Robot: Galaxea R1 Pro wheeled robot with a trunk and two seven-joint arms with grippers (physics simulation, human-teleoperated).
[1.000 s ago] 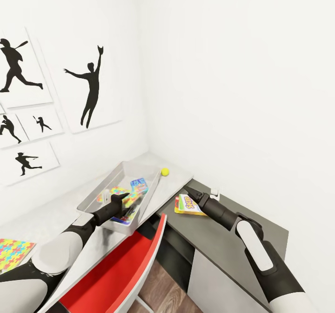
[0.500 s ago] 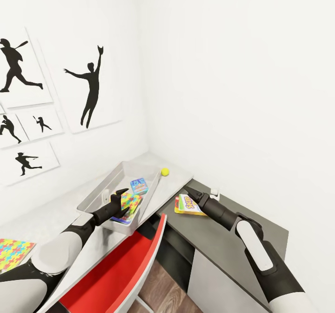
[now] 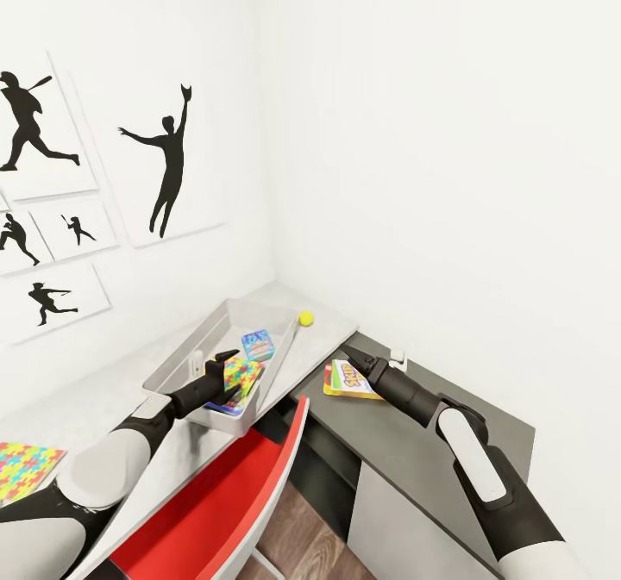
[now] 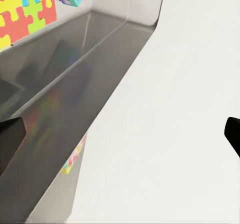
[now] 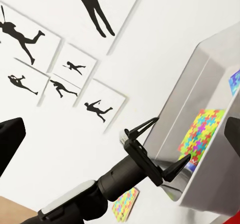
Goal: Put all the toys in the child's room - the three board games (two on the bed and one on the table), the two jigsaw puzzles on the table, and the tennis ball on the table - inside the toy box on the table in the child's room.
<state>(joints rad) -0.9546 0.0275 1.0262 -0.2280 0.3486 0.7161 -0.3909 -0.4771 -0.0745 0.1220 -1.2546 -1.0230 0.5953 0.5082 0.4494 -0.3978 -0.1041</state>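
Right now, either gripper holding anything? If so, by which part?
No. The left gripper is open and empty over the toy box; the right gripper is open and empty above the yellow-red board game.

A child's bedroom (baseball silhouette prints (image 3: 168, 159), toy box (image 3: 197, 354), jigsaw puzzles (image 3: 240, 375))

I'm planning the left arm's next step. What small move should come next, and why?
Probably lift the open left end effector clear of the toy box and swing it toward the jigsaw puzzle lying on the table, since another puzzle already lies inside the box.
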